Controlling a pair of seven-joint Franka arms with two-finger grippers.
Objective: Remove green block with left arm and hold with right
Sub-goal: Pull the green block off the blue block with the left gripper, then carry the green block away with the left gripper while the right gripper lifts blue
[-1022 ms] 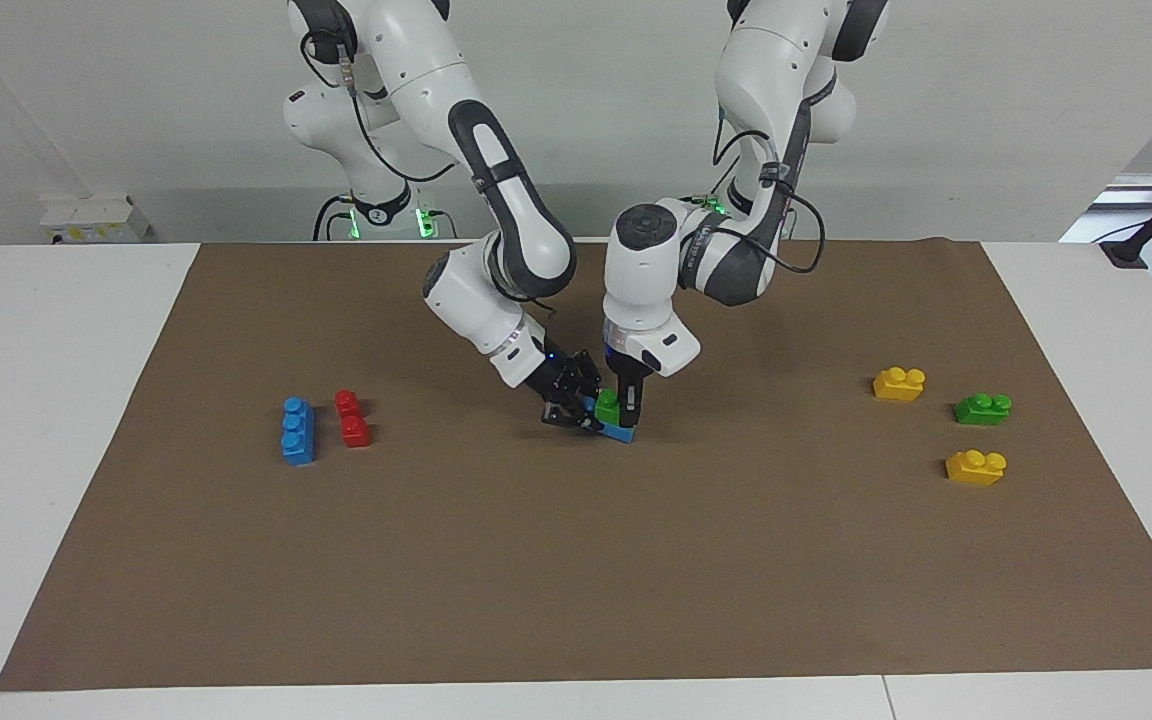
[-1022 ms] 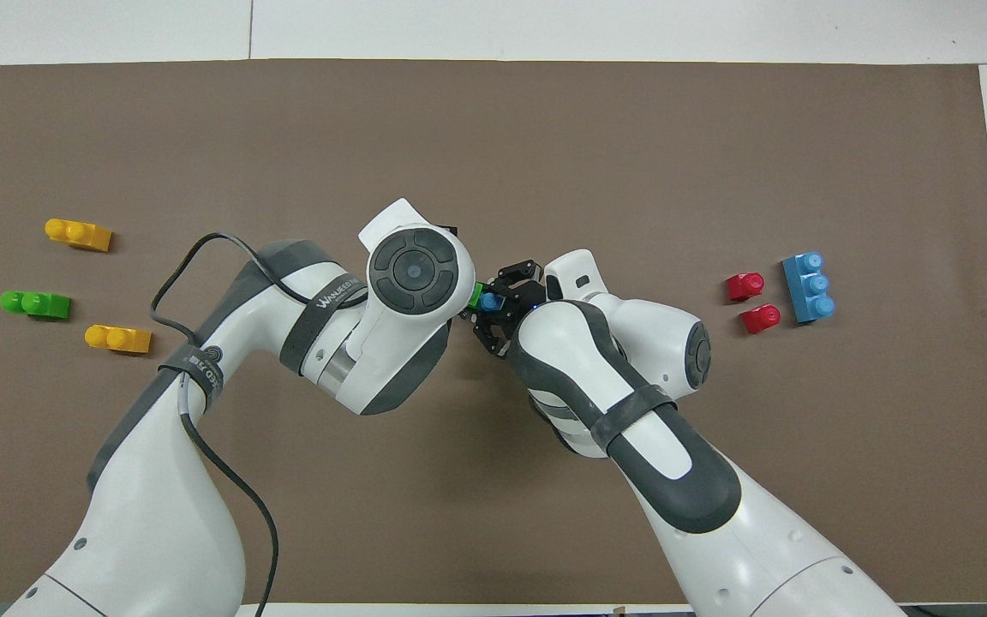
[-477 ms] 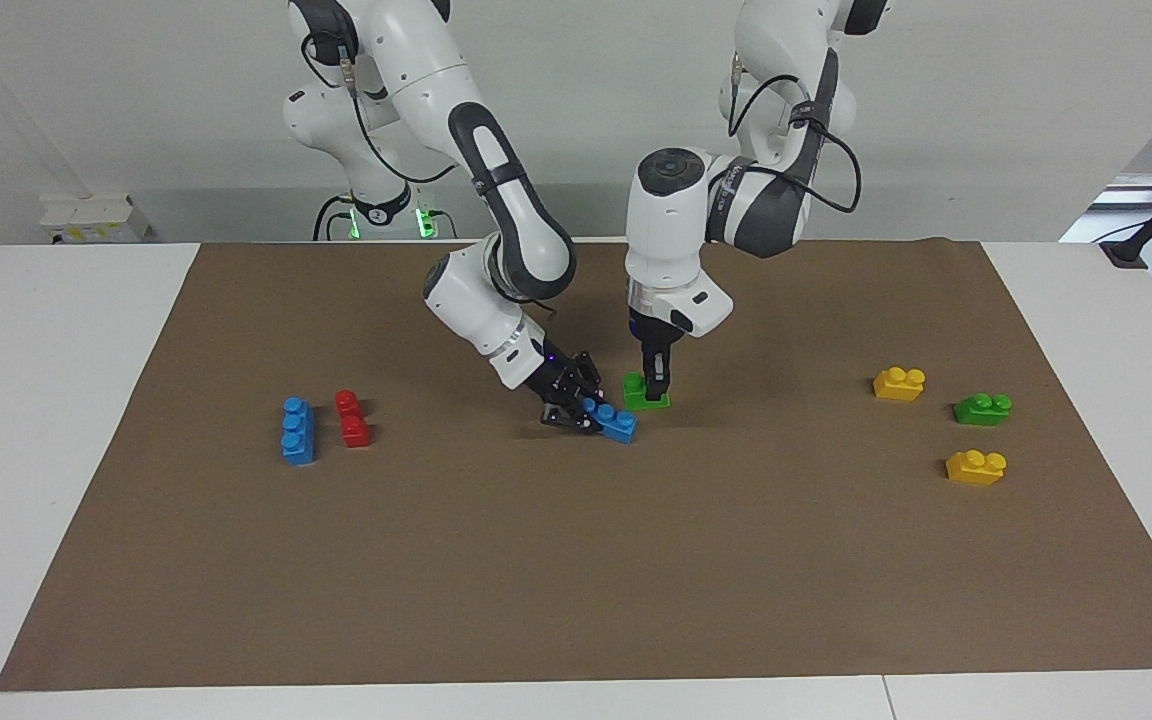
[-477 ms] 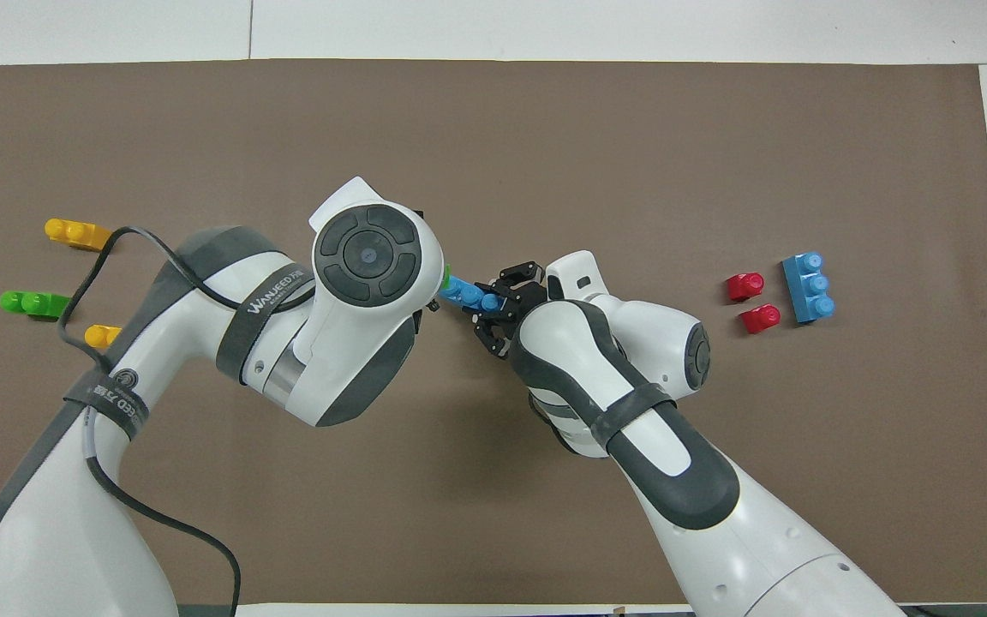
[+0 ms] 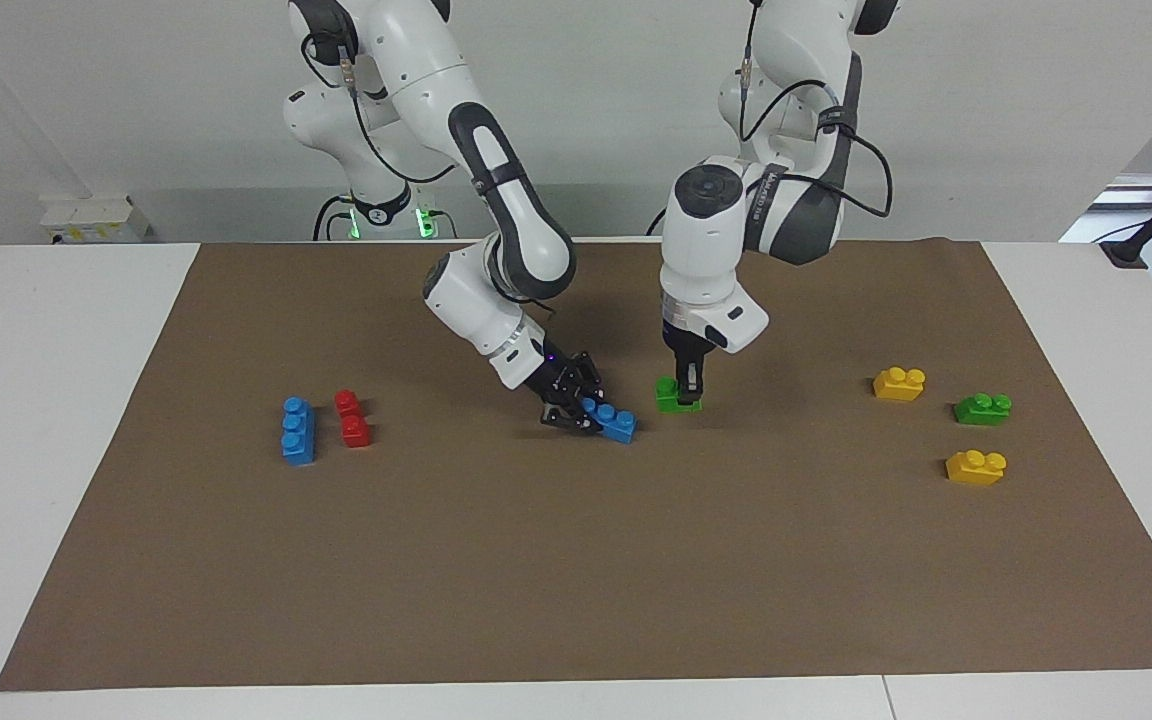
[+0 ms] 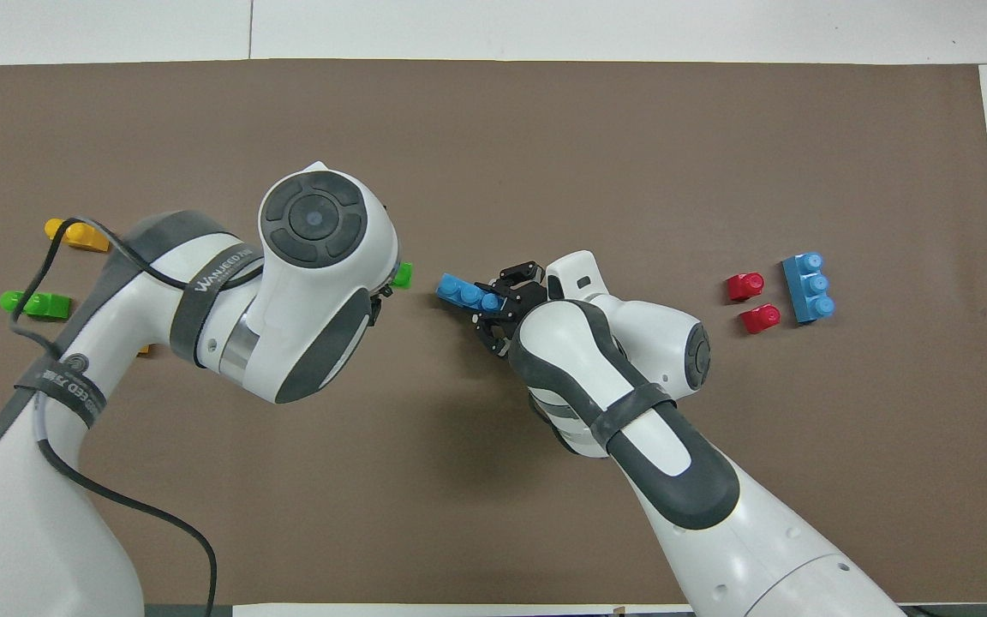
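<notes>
Left end effector (image 5: 690, 382) is closed on the green block (image 5: 678, 396), carried clear of the blue brick (image 5: 612, 420) and well above the brown mat (image 5: 576, 560) on the surface, toward the left arm's end. Right end effector (image 5: 569, 404) is clamped on the blue brick's end, pinning it down. The brick's long axis points toward the green block. Separation appears complete; set-down or release likely remains.
</notes>
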